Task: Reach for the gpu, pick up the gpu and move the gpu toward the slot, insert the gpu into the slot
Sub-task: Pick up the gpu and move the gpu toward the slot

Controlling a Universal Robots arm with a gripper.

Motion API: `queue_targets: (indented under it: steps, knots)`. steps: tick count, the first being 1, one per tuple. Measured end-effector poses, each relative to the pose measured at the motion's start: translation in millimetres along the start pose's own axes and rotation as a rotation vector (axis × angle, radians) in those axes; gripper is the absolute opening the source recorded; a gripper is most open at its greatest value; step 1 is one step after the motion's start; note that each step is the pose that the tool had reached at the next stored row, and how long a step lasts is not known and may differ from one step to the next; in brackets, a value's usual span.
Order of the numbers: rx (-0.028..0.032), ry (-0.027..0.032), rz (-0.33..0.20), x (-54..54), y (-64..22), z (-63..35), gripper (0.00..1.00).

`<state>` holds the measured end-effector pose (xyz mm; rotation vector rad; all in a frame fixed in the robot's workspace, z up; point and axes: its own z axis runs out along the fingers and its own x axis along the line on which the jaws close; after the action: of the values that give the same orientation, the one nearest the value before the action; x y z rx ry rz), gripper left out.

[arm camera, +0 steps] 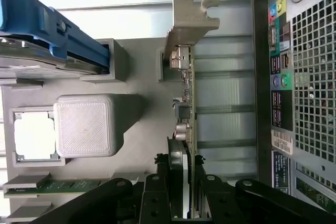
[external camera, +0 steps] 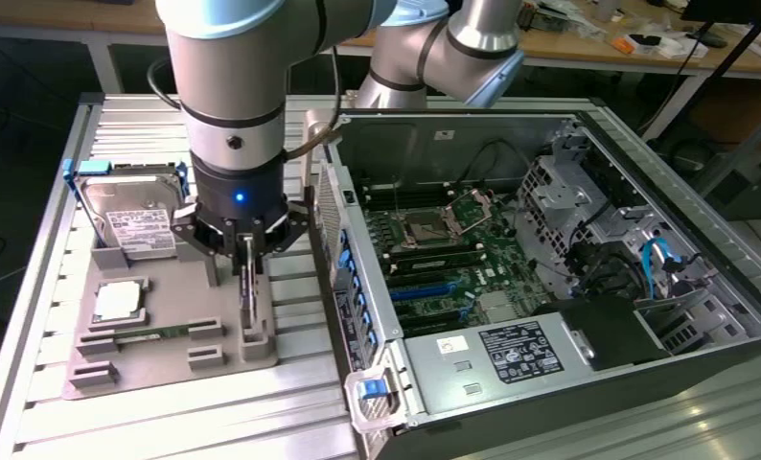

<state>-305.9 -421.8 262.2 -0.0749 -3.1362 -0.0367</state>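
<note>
Currently the gripper (arm camera: 190, 161) is clamped on the gpu (arm camera: 190, 95), which stands edge-on in the grey holder (external camera: 163, 356) beside the case. Risk: the grip looks off-centre, away from the bracket (arm camera: 190, 19), so the card could tilt or snag.

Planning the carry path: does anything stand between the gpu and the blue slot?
Yes: the case's wall, lined with blue clips, rises between the gpu in its grey holder and the slot on the motherboard. The slot itself looks uncovered.
</note>
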Motion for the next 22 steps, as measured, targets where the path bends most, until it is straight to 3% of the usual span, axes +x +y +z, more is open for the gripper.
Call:
queue_targets:
  steps: [22]
  knots:
    - [0.0041,-0.0002,0.0,0.4,2.7,-60.0,0.28]
